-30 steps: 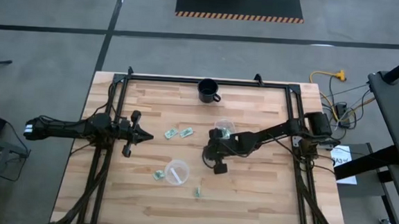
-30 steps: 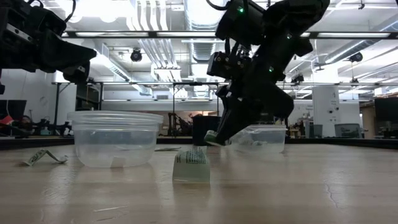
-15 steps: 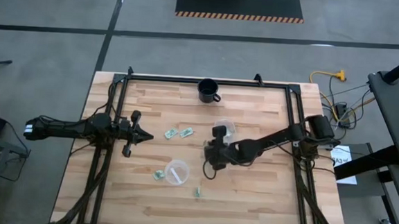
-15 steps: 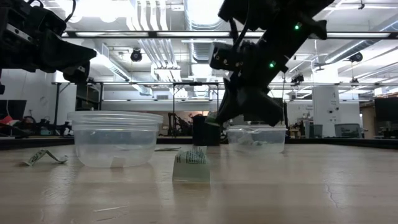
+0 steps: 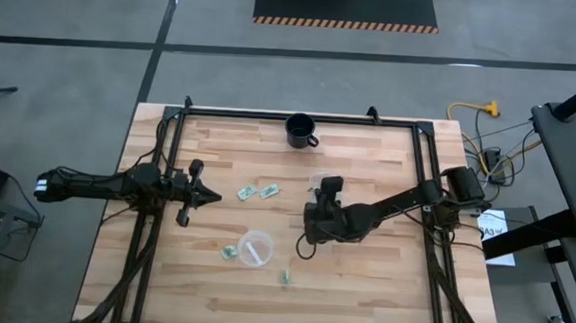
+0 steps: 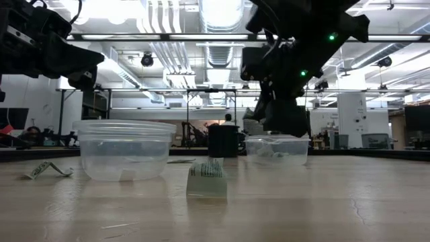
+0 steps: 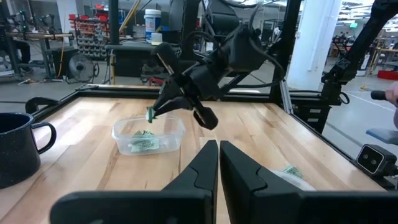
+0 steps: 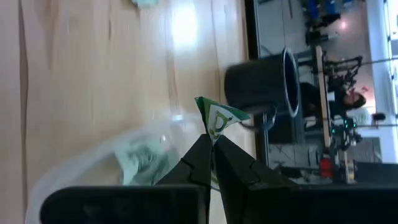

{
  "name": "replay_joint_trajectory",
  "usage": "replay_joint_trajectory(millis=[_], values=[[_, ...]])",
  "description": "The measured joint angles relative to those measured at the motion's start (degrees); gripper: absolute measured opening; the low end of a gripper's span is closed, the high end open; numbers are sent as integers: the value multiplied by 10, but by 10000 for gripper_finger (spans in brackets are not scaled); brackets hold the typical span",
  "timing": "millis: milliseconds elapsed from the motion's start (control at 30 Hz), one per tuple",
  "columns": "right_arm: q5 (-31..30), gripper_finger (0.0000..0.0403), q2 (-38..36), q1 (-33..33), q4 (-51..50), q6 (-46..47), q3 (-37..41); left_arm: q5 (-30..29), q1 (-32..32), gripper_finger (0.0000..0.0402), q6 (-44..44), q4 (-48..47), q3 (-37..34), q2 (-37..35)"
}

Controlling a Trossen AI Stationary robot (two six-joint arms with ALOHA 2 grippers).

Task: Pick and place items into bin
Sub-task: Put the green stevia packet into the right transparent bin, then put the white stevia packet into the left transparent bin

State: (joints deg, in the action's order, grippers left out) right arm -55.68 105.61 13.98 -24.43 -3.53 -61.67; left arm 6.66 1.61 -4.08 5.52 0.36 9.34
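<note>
1. While the right end effector hung just above a clear bin near the middle of the tabletop, its fingers were pinched together on a small green-and-white wrapped piece.
2. Seen from the left wrist, that piece dangled over the bin's open top, and more green wrapped pieces already lay inside the bin.
3. From above, the right arm reached in from 3 o'clock, its tip at the bin's spot just right of centre.
4. A black mug stood at 12 o'clock near the far edge, well apart from the bin.
5. A second clear bin sat toward 6 o'clock from centre, with one loose piece just beside it at its 9 o'clock and another near its 4 o'clock.
6. Two more loose pieces lay together left of centre, between the two arms.
7. The left end effector waited at 9 o'clock, fingers shut together and holding nothing, tip pointing toward those two pieces.
8. At tabletop height, one wrapped piece stood in the foreground, between the nearer bin and the farther one.
</note>
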Motion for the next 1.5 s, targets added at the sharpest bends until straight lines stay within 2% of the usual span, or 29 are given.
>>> replay_joint_trajectory(millis=[233, 400, 1033, 1200, 1500], values=[[10, 7, -2, -4, -108, 79, -29, 0, 0, 0, 0, 0, 0, 0], [36, 8, -2, -3, -111, 80, -40, 0, 0, 0, 0, 0, 0, 0], [47, 12, -1, -4, -114, 107, -38, 0, 0, 0, 0, 0, 0, 0], [52, 39, -1, -4, -116, 107, -37, 0, 0, 0, 0, 0, 0, 0], [46, 112, -1, -4, -116, 106, -37, 0, 0, 0, 0, 0, 0, 0]])
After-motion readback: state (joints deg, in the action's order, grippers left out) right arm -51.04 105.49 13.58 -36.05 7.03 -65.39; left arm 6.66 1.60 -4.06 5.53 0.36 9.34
